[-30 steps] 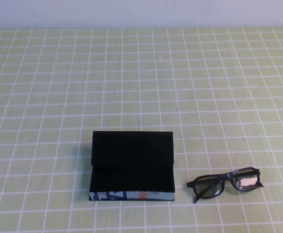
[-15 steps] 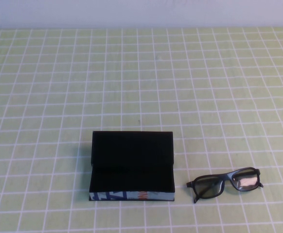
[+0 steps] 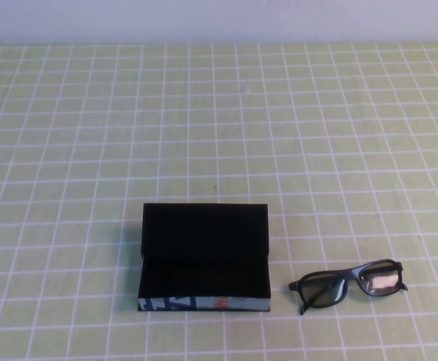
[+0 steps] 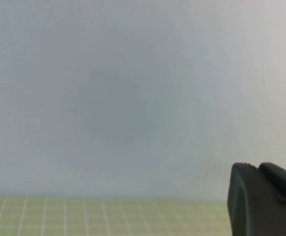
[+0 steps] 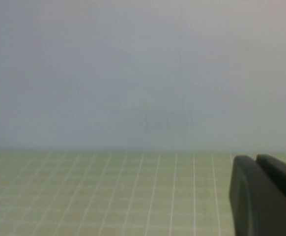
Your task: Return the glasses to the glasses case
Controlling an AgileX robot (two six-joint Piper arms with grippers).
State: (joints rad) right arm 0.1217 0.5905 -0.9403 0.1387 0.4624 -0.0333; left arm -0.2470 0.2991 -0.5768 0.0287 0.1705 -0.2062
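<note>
The left gripper (image 4: 263,199) is out of the high view; its own wrist view shows only a dark finger edge against a pale wall and a strip of green checked cloth (image 4: 108,216), so its opening cannot be judged. The right gripper (image 5: 263,194) is the same: one dark edge, wall, cloth, nothing held in sight. On the cloth, the case (image 3: 204,257) stands open — lid raised at the back, patterned front toward the robot. The glasses (image 3: 348,284) lie just right of it, apart, lenses upright.
</note>
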